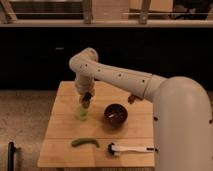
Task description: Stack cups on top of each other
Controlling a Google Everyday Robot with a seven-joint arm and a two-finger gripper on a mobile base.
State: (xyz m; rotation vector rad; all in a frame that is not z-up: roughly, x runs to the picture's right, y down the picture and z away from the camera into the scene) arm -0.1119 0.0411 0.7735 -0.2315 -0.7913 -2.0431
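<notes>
A lime-green cup (82,113) stands on the wooden table (60,125), left of centre. It looks tall, as if one cup sits in another, but I cannot tell for sure. My gripper (86,100) hangs from the white arm (120,77) right above the cup's top, pointing down and touching or just over its rim.
A dark maroon bowl (115,114) sits right of the cup. A long curved green vegetable-like object (84,143) lies near the front. A white-handled brush (131,148) lies at the front right. The arm's large white body (182,130) fills the right side.
</notes>
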